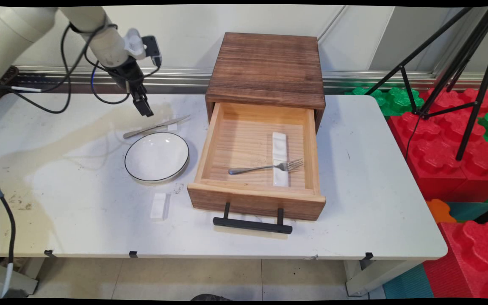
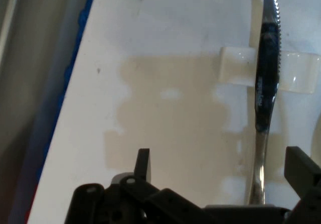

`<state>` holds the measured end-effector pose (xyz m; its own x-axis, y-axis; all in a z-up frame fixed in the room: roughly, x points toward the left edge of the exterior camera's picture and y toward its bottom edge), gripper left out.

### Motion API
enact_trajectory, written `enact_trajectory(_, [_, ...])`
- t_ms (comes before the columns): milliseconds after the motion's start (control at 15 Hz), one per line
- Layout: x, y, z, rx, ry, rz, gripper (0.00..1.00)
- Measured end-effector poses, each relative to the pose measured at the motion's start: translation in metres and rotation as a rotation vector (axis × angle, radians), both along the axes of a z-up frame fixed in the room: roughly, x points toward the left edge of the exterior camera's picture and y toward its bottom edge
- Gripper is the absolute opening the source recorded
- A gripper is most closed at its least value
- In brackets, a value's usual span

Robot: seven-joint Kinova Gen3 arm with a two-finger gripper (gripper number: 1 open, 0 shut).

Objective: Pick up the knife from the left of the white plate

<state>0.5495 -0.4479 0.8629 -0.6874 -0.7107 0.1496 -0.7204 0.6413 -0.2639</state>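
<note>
Fingers [image 2: 143,163] spread apart over the stained white table [image 1: 79,203]. Just beyond them a knife [image 2: 266,83] lies across a small white rest [image 2: 238,66].

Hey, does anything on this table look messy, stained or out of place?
Yes. The table has dark specks near the left edge.
</note>
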Motion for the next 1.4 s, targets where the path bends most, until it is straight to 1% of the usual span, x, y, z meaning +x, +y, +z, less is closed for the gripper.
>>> enact_trajectory(200, [-0.001,-0.012,-0.017,0.045,0.005,-0.003,1.0])
enact_trajectory(600, [-0.006,-0.024,-0.04,0.099,0.027,-0.014,1.0])
enact_trajectory(1000, [-0.008,-0.031,-0.052,0.109,0.049,-0.003,1.0])
enact_trajectory(1400, [-0.009,-0.034,-0.059,0.112,0.066,0.004,1.0])
